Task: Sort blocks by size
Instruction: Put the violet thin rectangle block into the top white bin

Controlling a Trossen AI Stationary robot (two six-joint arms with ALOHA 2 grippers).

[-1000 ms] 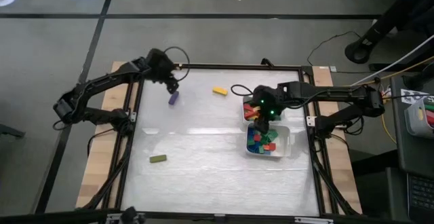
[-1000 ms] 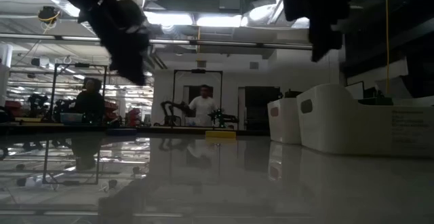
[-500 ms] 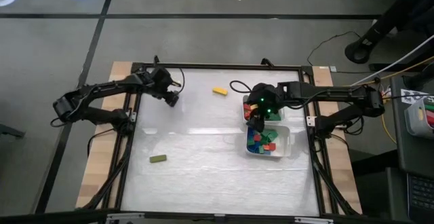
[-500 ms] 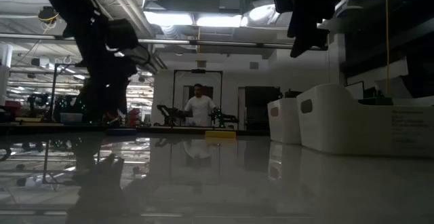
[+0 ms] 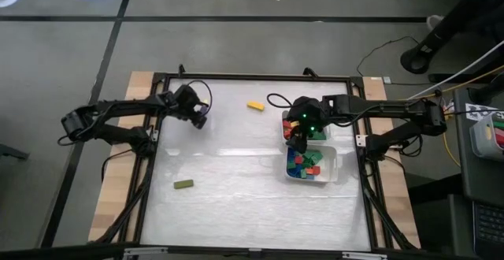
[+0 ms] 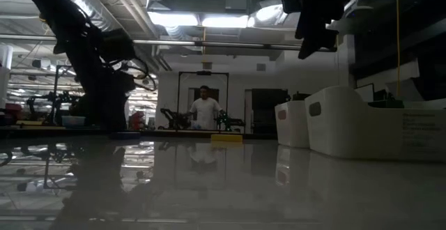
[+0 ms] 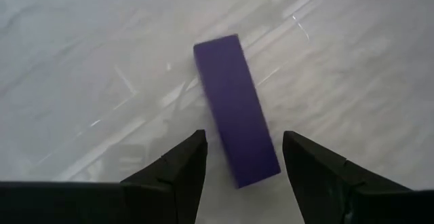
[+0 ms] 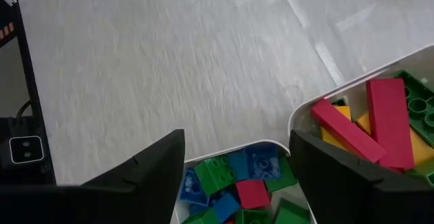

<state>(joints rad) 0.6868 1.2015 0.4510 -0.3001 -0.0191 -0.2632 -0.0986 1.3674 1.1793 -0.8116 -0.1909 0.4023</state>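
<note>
A long purple plastic brick (image 7: pixel 236 112) lies at the table's ten o'clock between the left gripper's (image 7: pixel 243 157) open fingers, ready for grasping; the right gripper (image 8: pixel 237 161) hangs open over the trays.

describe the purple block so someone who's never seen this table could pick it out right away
On the white table, go to the far left corner, where the left gripper hangs with its fingers open. The purple block lies flat between those fingers, a long bar. The other loose blocks, yellow and green, lie well apart.
</note>
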